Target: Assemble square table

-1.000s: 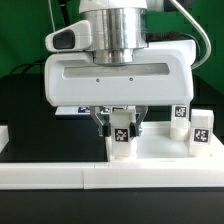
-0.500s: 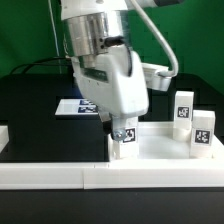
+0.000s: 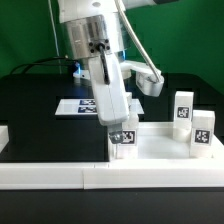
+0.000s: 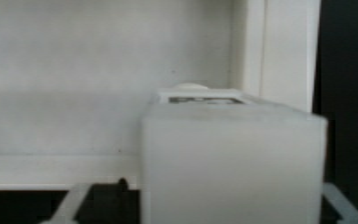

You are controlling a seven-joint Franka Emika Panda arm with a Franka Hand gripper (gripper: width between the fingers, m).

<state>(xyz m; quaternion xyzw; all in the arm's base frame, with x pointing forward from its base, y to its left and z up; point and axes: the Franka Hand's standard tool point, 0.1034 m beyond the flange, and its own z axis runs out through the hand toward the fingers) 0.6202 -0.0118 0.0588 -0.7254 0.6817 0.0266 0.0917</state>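
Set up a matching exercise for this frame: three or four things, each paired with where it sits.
Things:
1. gripper
2. two free legs
3. marker board
4. long white bar

Places:
A. along the front edge
B. flat on the black table, behind the arm
C. upright at the exterior view's right
D. around the tagged leg on the slab

Pairs: 1-D, 2-C, 3-B, 4-A
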